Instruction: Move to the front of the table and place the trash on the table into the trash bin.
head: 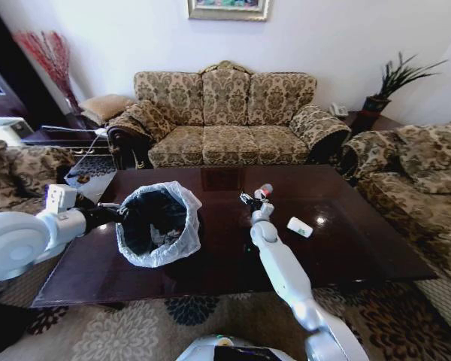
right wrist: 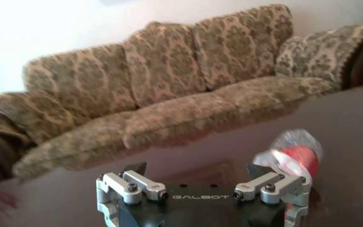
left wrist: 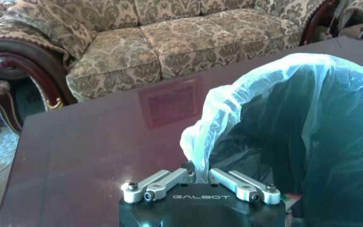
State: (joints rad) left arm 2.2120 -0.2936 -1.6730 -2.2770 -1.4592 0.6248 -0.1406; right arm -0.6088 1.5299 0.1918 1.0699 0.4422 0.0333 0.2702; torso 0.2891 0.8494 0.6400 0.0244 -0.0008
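The trash bin (head: 170, 248), black with a whitish bag over its rim, stands on the left part of the dark table (head: 346, 248). My left gripper (head: 119, 213) is shut on its near-left rim; the left wrist view shows the gripper (left wrist: 197, 173) pinching the bag edge of the bin (left wrist: 295, 118). My right gripper (head: 251, 200) reaches to mid-table, open, beside a small clear bottle with a red label (head: 264, 191). From the right wrist, the bottle (right wrist: 293, 152) stands just off one side of the open gripper (right wrist: 194, 170). A white-green carton (head: 300, 226) lies to the right.
A patterned sofa (head: 225, 113) stands behind the table, and armchairs flank it at left (head: 15, 169) and right (head: 428, 180). A side table with a plant (head: 379, 101) is at the far right. Patterned carpet (head: 135, 327) runs along the near edge.
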